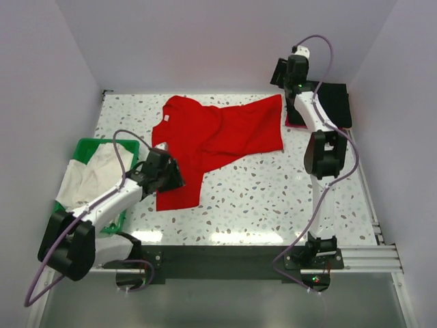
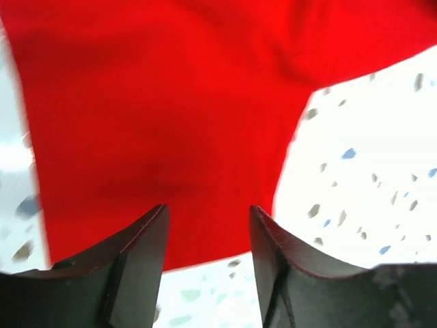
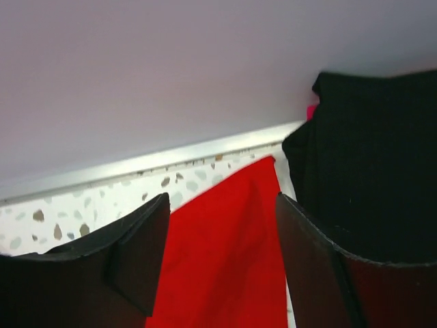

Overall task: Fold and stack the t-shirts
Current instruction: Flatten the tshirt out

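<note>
A plain bright red cloth t-shirt (image 1: 218, 137) is seen lying crumpled and partly doubled over on the white speckled tabletop (image 1: 273, 198), spread from the upper middle of the top view down to a lower flap at centre left. The left tool (image 1: 171, 176) is placed at the left edge of that flap. In the left wrist view the left tool (image 2: 208, 232) is shown with its two dark fingers (image 2: 136, 260) spread apart over the hem of the red t-shirt (image 2: 171, 116), with nothing clamped between them. A stack of black folded cloth t-shirts (image 1: 336, 102) is found in the upper right corner of the top view, just beside the red sleeve. The right tool (image 1: 283, 74) is held near the back wall above that corner. In the right wrist view the right tool (image 3: 222, 232) is likewise parted and empty, with the red corner (image 3: 232, 260) seen between its fingers and the black stack (image 3: 369, 171) to the right. A green plastic basket (image 1: 89, 145) at the left holds a rumpled white cloth garment (image 1: 85, 181).
</note>
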Controlling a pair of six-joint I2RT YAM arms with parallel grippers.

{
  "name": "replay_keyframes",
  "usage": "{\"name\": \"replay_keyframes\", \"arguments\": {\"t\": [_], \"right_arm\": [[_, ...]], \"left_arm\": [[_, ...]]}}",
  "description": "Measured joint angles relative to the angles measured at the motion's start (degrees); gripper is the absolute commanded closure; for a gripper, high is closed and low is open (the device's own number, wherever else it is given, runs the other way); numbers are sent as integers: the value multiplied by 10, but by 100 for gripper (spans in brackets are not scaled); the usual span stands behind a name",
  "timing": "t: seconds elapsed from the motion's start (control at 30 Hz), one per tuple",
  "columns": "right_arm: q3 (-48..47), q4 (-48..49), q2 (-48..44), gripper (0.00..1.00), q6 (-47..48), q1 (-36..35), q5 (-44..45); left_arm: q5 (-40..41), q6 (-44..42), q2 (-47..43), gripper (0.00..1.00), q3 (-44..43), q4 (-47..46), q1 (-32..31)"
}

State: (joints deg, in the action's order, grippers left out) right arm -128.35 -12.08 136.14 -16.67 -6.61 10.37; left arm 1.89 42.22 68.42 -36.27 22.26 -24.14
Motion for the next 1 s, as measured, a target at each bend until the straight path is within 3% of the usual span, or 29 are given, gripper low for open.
{"name": "replay_keyframes", "arguments": {"t": [0.13,0.23,0.37,0.47,0.67,0.8,0.9,1.0], "right_arm": [[120,-19,-67,32,-13,0,-17],[285,-11,-168,31,-27,0,-31],[466,1,-299,31,-48,-6,-45],[549,10,-363,31,-54,-18,-40],[657,31,-386,31,-59,-48,-29],[669,40,-358,31,-61,-46,-21],[669,57,-332,32,-61,-45,-19],[669,70,-318,36,-62,-45,-19]], "left_arm": [[1,-27,76,37,-48,-43,-31],[16,-42,143,35,-77,-61,-70],[41,-50,199,36,-89,-72,-105],[66,-50,214,40,-100,-77,-114],[119,-40,236,58,-111,-80,-132],[141,-33,240,77,-112,-80,-137],[153,-24,240,97,-111,-78,-138],[159,-20,240,100,-110,-78,-138]]}}
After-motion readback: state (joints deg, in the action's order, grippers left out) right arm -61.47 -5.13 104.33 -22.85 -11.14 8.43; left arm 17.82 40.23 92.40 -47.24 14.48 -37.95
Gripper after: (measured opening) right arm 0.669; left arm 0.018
